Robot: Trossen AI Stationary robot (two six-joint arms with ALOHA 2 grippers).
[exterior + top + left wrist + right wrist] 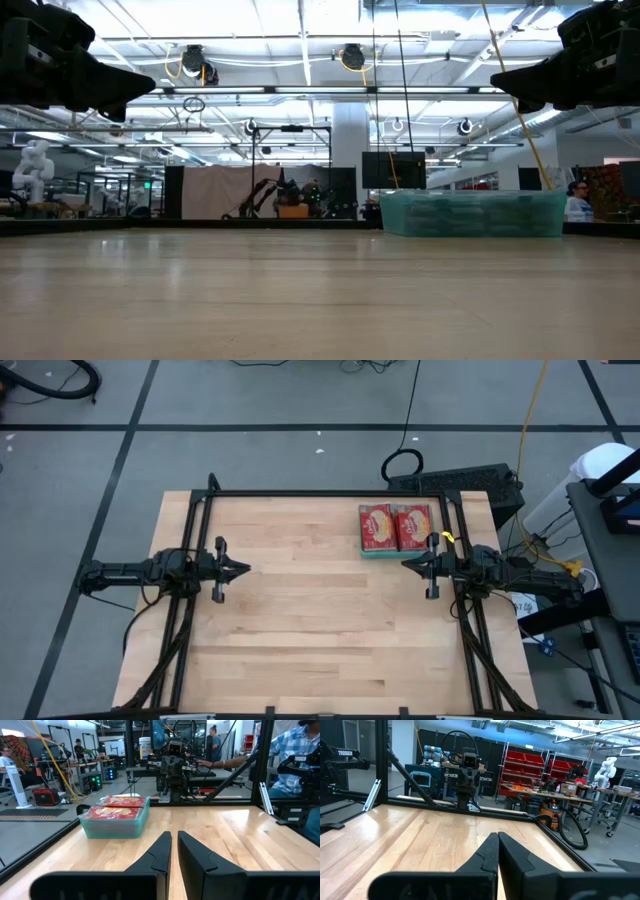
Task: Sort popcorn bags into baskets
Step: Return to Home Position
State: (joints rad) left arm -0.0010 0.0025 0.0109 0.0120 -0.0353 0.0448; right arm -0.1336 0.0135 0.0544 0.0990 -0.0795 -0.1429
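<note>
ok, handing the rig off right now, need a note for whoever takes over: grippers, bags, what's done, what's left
Left gripper: shut, empty, raised over the left side of the table.
Right gripper: shut, empty, raised at the right side, close to the basket, not touching it.
Popcorn bags: in the teal basket at the far right corner, two side by side on top; any beneath cannot be counted.
Done: no loose bag on the table.
Left: nothing visible to sort.

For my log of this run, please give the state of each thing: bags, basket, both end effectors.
Basket: upright on the table, far right side, filled.
Popcorn bags: inside the basket, two side by side on top, picture side up.
Left end effector: shut, empty, raised over the table's left side.
Right end effector: shut, empty, raised near the basket.
</note>
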